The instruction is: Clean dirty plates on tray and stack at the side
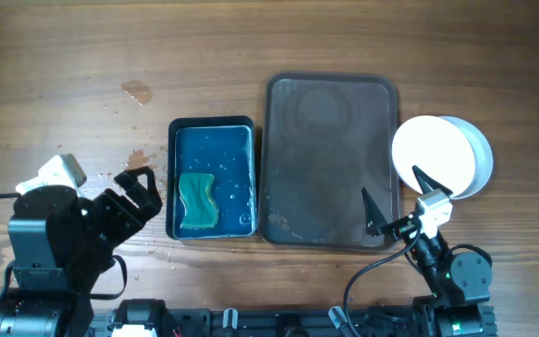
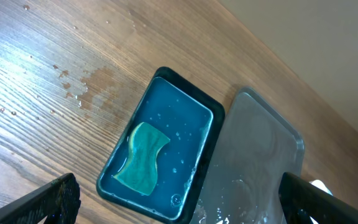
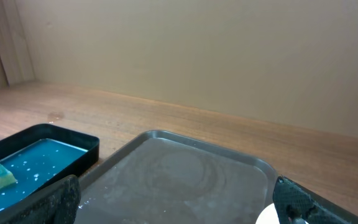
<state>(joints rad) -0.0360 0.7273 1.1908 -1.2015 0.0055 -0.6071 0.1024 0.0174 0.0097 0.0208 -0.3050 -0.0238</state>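
The tray [image 1: 333,220] is lying in the middle of the overhead frame with nothing on it, its dark surface showing wet swirls. The plates [image 1: 438,154] are sitting as a stack at the right middle of the frame, just beside the tray. The stack's left edge is meeting or slightly overlapping the tray's right rim, and I cannot tell which. The top plate is showing clean white with no blue smear. A second rim is peeking out at the right, but the count is not readable.

The blue basin [image 1: 183,140] is standing just left of the tray, and the green sponge [image 1: 196,201] is lying in its water at the lower left corner. Water drops are dotting the desk [image 1: 64,56] to the left of the basin.

The left pincer [image 1: 138,189] is hanging at the lower left of the frame, spread wide and holding nothing. The right pincer [image 1: 389,183] is hovering over the tray's right edge, near the stack, also spread and gripping nothing.

Judging from this, the washing and stacking are looking finished and the task is sitting at its closing step. The next move is probably calling for little: drawing the right arm clear without brushing the stack, and perhaps nudging the plates fully off the tray rim if they are leaning on it.
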